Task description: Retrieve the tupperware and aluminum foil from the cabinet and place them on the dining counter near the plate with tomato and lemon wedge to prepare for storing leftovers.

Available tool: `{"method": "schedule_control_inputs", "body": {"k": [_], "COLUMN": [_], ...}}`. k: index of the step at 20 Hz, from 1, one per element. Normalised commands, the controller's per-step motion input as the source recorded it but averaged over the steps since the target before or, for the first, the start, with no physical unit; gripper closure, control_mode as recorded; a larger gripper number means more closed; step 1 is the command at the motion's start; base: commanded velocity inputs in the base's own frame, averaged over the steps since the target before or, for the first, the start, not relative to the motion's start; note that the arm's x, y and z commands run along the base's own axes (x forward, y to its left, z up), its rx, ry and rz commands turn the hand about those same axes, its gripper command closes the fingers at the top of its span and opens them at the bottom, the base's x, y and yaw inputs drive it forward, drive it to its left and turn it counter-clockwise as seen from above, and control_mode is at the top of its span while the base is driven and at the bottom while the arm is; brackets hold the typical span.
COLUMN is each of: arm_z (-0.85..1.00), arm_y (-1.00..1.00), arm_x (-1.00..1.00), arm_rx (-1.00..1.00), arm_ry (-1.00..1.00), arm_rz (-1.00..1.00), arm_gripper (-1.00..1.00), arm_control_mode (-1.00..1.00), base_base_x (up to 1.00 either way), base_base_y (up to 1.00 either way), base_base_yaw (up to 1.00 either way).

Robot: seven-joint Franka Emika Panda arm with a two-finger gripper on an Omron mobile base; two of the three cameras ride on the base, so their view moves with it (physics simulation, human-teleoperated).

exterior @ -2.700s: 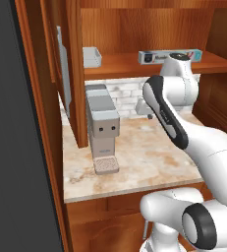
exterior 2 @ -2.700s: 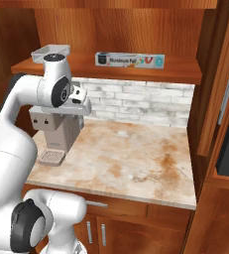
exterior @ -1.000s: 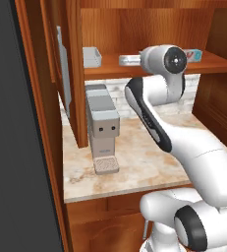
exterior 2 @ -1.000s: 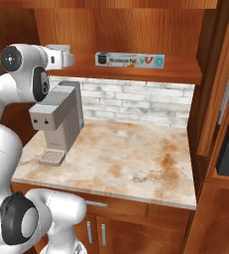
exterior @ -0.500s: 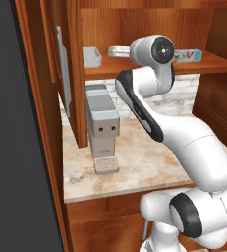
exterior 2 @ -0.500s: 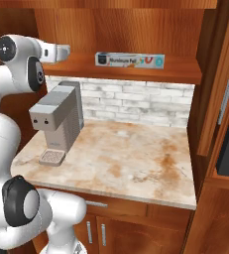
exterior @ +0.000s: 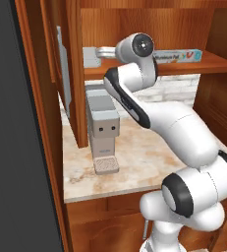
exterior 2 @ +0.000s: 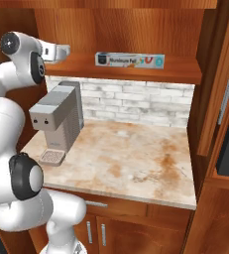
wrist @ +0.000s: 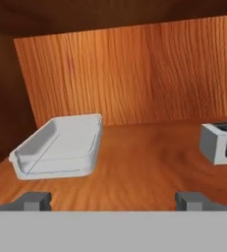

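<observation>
Reach toward the tupperware (wrist: 60, 145), lying at the left of the cabinet (exterior 2: 136, 30) shelf. The gripper (wrist: 113, 201), jaws apart, must be shifted left and advanced; aluminum foil (exterior 2: 130, 60) lies right.

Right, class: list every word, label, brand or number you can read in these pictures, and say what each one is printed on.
None can be quoted.
aluminum foil: white label with dark print and coloured marks, too blurred to read.
Its dark end in the hand view: pale print, too small to read.
tupperware: no print.
coffee machine: no print.
</observation>
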Motion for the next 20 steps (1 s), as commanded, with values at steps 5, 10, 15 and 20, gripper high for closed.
{"method": "schedule_control_inputs", "body": {"k": [5, 10, 15, 20], "arm_z": [-0.01, -0.12, -0.21, -0.29], "arm_y": [0.32, 0.16, 0.00, 0.00], "arm_x": [0.60, 0.59, 0.57, 0.62], "arm_rx": [0.00, 0.00, 0.00, 0.00], "arm_ry": [0.19, 0.14, 0.03, 0.00], "arm_rz": [0.00, 0.00, 0.00, 0.00], "arm_gripper": [-1.00, -1.00, -1.00, -1.00], "arm_control_mode": [-1.00, -1.00, -1.00, -1.00], "base_base_x": [0.00, 0.00, 0.00, 0.00], "base_base_y": [0.00, 0.00, 0.00, 0.00], "base_base_yaw": [0.00, 0.00, 0.00, 0.00]}}
